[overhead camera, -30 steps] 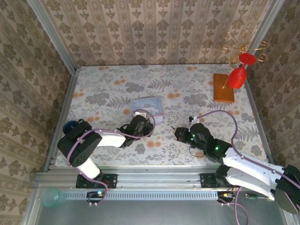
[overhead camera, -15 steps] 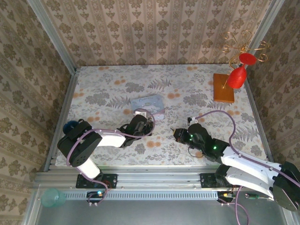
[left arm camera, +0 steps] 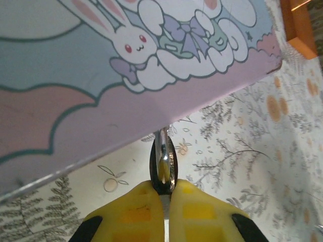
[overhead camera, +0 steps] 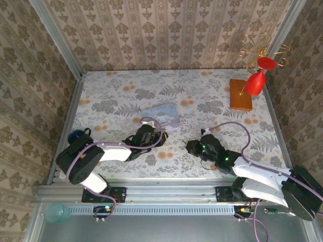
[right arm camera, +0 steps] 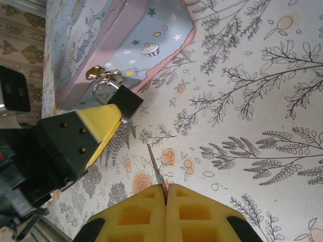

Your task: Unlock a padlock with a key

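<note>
Dark squarish metal padlock (right arm camera: pixel 130 103), hooked on the pastel cartoon tin (right arm camera: pixel 101 30), sat clamped in the left jaws at eleven o'clock from the thin metal key (right arm camera: pixel 155 169) pinched in the right jaws, blade aimed that way.

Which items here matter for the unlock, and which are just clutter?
Job: padlock, held by left gripper; key, held by right gripper; pastel tin, padlock hanging at its clasp.
Clutter: wooden stand with a red wine glass; teal cup.
</note>
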Robot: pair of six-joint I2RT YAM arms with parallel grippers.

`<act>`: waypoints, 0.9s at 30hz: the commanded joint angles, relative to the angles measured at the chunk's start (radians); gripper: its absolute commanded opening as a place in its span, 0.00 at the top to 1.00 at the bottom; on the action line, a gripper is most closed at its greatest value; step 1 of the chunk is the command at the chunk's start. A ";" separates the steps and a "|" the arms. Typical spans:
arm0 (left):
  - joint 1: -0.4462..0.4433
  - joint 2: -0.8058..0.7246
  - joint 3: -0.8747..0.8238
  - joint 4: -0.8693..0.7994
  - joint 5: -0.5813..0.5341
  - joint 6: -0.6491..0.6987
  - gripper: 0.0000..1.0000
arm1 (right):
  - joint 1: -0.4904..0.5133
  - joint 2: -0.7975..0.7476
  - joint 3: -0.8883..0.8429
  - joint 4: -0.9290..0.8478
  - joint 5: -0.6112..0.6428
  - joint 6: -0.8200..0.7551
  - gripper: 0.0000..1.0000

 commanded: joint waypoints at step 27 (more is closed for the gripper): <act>0.017 0.064 -0.055 0.406 0.157 -0.310 1.00 | -0.166 0.414 -0.041 0.644 -0.348 0.198 1.00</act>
